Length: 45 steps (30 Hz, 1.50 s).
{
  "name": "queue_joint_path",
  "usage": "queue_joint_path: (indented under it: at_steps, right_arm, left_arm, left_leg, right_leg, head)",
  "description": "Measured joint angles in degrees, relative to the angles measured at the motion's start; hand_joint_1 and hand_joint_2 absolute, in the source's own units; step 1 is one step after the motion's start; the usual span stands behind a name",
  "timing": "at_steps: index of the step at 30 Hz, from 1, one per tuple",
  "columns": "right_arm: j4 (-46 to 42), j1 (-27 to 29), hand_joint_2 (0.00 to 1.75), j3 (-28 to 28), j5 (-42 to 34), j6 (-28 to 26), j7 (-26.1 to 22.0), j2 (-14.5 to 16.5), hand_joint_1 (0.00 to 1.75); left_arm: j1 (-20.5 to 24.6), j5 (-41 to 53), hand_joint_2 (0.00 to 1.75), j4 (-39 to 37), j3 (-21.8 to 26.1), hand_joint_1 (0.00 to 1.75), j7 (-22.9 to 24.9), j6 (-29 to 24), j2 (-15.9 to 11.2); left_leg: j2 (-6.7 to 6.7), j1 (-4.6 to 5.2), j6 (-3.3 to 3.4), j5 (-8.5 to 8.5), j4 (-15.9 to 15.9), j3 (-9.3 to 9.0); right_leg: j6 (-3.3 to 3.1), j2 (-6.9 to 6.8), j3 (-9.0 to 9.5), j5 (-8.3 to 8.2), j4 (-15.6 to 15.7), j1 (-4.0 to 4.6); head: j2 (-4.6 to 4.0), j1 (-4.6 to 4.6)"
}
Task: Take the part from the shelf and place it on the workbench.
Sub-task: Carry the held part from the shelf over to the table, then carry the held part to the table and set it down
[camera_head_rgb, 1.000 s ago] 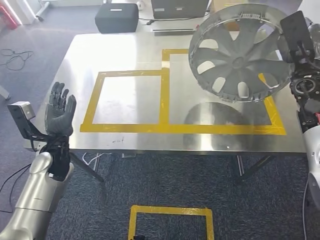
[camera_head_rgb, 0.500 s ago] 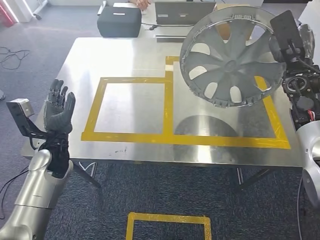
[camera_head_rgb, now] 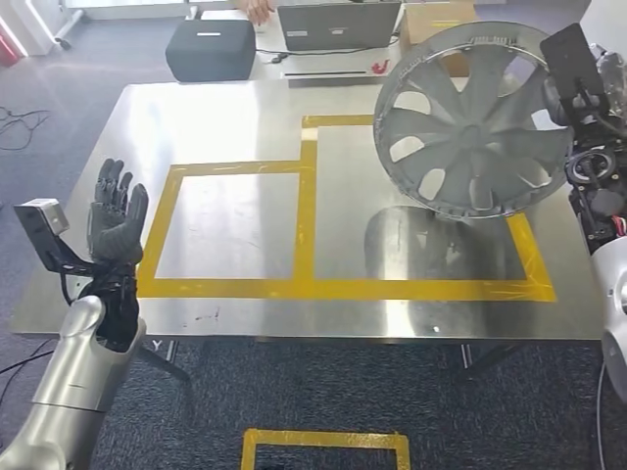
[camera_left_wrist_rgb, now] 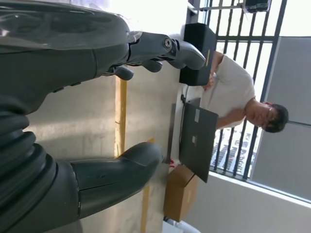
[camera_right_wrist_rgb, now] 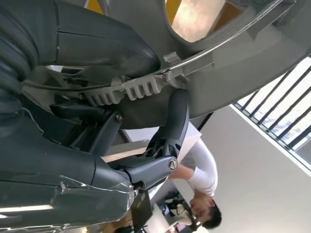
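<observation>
Grey wheel cover (camera_head_rgb: 473, 117) hanging tilted above steel workbench (camera_head_rgb: 244, 117), over right yellow-taped box (camera_head_rgb: 325, 289), casting shadow. Gripping its rim: right hand (camera_right_wrist_rgb: 110, 97), fingers partly hidden behind ribbed edge. Left hand (camera_head_rgb: 115, 217) hovering empty, fingers spread, beside table's near-left corner. Seated person (camera_left_wrist_rgb: 238, 99) behind laptop (camera_head_rgb: 336, 24), cut off.

Black case (camera_head_rgb: 210, 49), laptop (camera_head_rgb: 336, 24), cardboard box (camera_head_rgb: 436, 22) beyond table; person (camera_left_wrist_rgb: 242, 104) behind laptop.
</observation>
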State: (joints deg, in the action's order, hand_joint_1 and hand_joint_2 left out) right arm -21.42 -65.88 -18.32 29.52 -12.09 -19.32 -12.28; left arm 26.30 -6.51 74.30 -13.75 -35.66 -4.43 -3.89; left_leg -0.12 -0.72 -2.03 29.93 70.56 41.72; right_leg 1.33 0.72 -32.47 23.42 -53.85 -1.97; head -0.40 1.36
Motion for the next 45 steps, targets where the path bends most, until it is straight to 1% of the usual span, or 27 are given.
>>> queue_joint_path:
  at_steps: [1, 2, 3, 4, 5, 6, 7, 8, 10, 11, 17, 22, 36, 41, 45]
  right_arm:
    - [0.13, 0.04, 1.75, -0.01, 0.25, 0.23, 0.23, 0.02, 1.75]
    - [0.21, -0.06, 1.75, -0.03, 0.55, 0.56, 0.47, 0.09, 1.75]
    - [0.26, -0.18, 1.75, -0.07, 0.83, 0.89, 0.7, 0.18, 1.75]
    - [0.3, -0.36, 1.75, -0.11, 1.08, 1.21, 0.89, 0.27, 1.75]
    - [0.36, -0.58, 1.75, -0.15, 1.27, 1.51, 1.09, 0.37, 1.75]
    - [0.45, -0.8, 1.75, -0.16, 1.39, 1.82, 1.32, 0.41, 1.75]
    - [0.54, -1.09, 1.75, -0.17, 1.53, 2.24, 1.59, 0.42, 1.75]
    - [0.64, -1.37, 1.75, -0.18, 1.69, 2.81, 1.92, 0.43, 1.75]
    - [0.79, -1.8, 1.75, -0.25, 2.25, 4.29, 2.62, 0.46, 1.75]
    - [0.84, -2.0, 1.75, -0.33, 2.62, 5.15, 3.0, 0.53, 1.75]
    - [1.0, -2.99, 1.75, -1.53, 5.1, 9.51, 5.29, 1.3, 1.75]
    - [1.05, -3.29, 1.75, -2.61, 6.91, 11.4, 6.06, 2.16, 1.75]
    - [1.06, -3.56, 1.75, -4.66, 9.43, 13.05, 6.5, 3.27, 1.75]
    - [1.14, -3.53, 1.75, -5.34, 10.97, 14.17, 8.43, 3.38, 1.75]
    - [1.19, -3.53, 1.75, -5.82, 11.63, 13.65, 9.74, 3.38, 1.75]
  left_arm:
    - [-0.21, 0.0, 1.75, -0.14, 0.0, 0.0, -0.05, -0.03, 0.01]
    - [-0.25, -0.01, 1.75, -0.22, 0.0, 0.0, -0.08, -0.03, 0.01]
    - [-0.16, -0.01, 1.75, -0.27, 0.0, 0.0, -0.09, -0.03, 0.01]
    - [-0.06, -0.01, 1.75, -0.27, -0.01, 0.0, -0.1, -0.03, 0.02]
    - [0.08, 0.01, 1.75, -0.27, -0.01, 0.0, -0.15, -0.01, 0.03]
    - [0.24, 0.02, 1.75, -0.27, -0.01, 0.0, -0.2, 0.02, 0.03]
    - [0.39, 0.02, 1.75, -0.27, -0.01, 0.0, -0.24, 0.04, 0.06]
    - [0.56, 0.03, 1.75, -0.28, -0.01, 0.0, -0.3, 0.06, 0.07]
    - [0.76, 0.03, 1.75, -0.3, -0.01, 0.0, -0.43, 0.06, 0.05]
    - [0.83, 0.04, 1.75, -0.32, 0.0, 0.0, -0.51, 0.06, 0.03]
    - [1.07, -0.08, 1.75, -0.34, 0.0, 0.0, -0.92, -0.02, 0.04]
    - [1.17, -0.17, 1.75, -0.34, 0.0, 0.0, -1.07, -0.29, 0.02]
    - [1.48, -0.18, 1.75, -0.34, 0.0, 0.0, -1.22, -0.61, 0.17]
    - [1.49, -0.17, 1.75, -0.34, 0.0, 0.0, -1.27, -0.71, 0.19]
    - [1.68, -0.08, 1.75, -0.34, -0.01, 0.0, -1.27, -0.71, 0.22]
  left_leg:
    - [-0.01, 0.09, 0.38, -1.58, -0.96, 0.32]
    - [-0.02, 0.26, 1.02, -4.36, -4.18, -0.32]
    - [-0.03, 0.57, 1.94, -7.43, -8.44, -1.42]
    - [-0.01, 0.87, 2.67, -9.65, -12.16, -2.53]
    - [-0.02, 1.18, 3.29, -10.93, -15.12, -3.68]
    - [-0.05, 1.44, 3.64, -11.08, -16.6, -4.31]
    - [-0.07, 1.38, 3.4, -10.73, -17.18, -4.72]
    - [-0.15, 1.29, 2.84, -10.56, -17.6, -5.02]
    - [-0.24, 0.97, 1.78, -10.38, -17.63, -5.02]
    - [-0.29, 0.98, 1.56, -10.23, -17.47, -4.99]
    - [-0.57, 0.99, 2.05, -10.11, -17.26, -4.99]
    - [-0.58, 1.0, 2.24, -10.19, -17.18, -5.11]
    - [-0.53, 0.85, 2.31, -10.24, -17.19, -5.6]
    - [-0.52, 0.84, 2.31, -10.24, -17.2, -5.65]
    - [-0.5, 0.84, 2.31, -10.24, -17.2, -5.71]
  right_leg:
    - [-0.08, 0.17, 0.33, 0.26, 0.01, 0.1]
    - [-0.11, 0.37, 0.64, 0.49, 0.02, 0.25]
    - [-0.11, 0.53, 0.92, 0.69, 0.05, 0.34]
    - [-0.07, 0.67, 1.11, 0.84, 0.19, 0.41]
    - [0.06, 0.78, 1.17, 0.94, 0.33, 0.39]
    - [0.28, 0.8, 1.15, 1.02, 0.45, 0.32]
    - [0.43, 0.8, 1.04, 1.15, 0.39, 0.45]
    - [0.47, 0.7, 0.97, 1.3, 0.22, 0.54]
    - [0.34, 0.45, 1.01, 1.57, -0.04, 0.83]
    - [0.29, 0.33, 1.12, 1.61, 0.05, 0.83]
    - [0.42, -0.12, 1.64, 1.58, 0.63, 0.87]
    - [0.66, -0.14, 1.81, 1.42, 0.7, 0.88]
    - [0.72, -0.14, 2.24, 1.38, 0.69, 1.06]
    - [0.72, -0.13, 2.28, 1.38, 0.7, 1.06]
    - [0.72, -0.12, 2.32, 1.38, 0.7, 1.06]
  head:
    - [0.0, 0.3]
    - [0.01, 0.66]
    - [0.0, 0.96]
    - [-0.01, 1.07]
    - [-0.01, 1.2]
    - [-0.01, 1.37]
    - [-0.01, 1.49]
    - [0.0, 1.58]
    - [0.0, 1.3]
    - [0.0, 1.07]
    - [-0.01, -0.02]
    - [-0.01, -0.58]
    - [0.0, -1.03]
    - [-0.01, -1.14]
    - [-0.01, -1.22]
